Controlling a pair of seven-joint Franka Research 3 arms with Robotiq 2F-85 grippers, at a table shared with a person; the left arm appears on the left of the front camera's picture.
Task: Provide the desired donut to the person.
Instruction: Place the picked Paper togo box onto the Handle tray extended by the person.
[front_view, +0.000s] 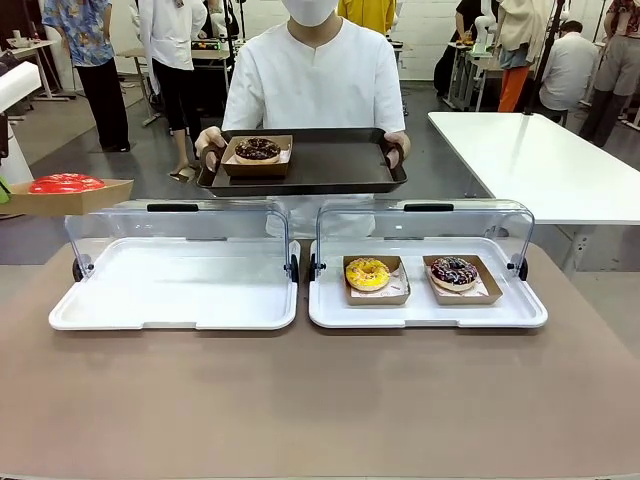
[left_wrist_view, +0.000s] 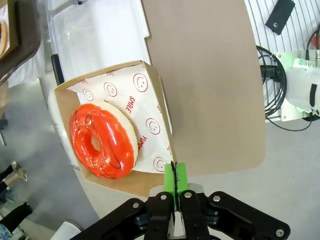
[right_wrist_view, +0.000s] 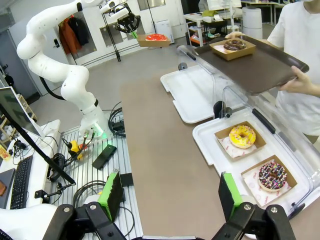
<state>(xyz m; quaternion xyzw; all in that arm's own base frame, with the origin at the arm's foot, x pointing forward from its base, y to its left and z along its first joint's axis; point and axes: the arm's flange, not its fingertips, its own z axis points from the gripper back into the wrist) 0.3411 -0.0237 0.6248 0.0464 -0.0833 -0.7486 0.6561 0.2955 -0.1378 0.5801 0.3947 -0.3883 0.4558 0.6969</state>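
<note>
Red-glazed ring donut (front_view: 65, 183) in its brown cardboard box (front_view: 95, 197) hangs at far left of the front view, box rim clamped between the closed left fingers (left_wrist_view: 181, 177); right fingers (right_wrist_view: 229, 194) gape wide, empty. Next, probably: carry it over onto the person's (front_view: 315, 80) dark tray (front_view: 340, 165).

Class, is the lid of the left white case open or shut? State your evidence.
Open: the clear lid stands upright behind its white tray.

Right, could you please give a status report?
Left gripper shut on box, red donut inside. Right gripper open. Person holds tray out. Raised lid near tray.
</note>
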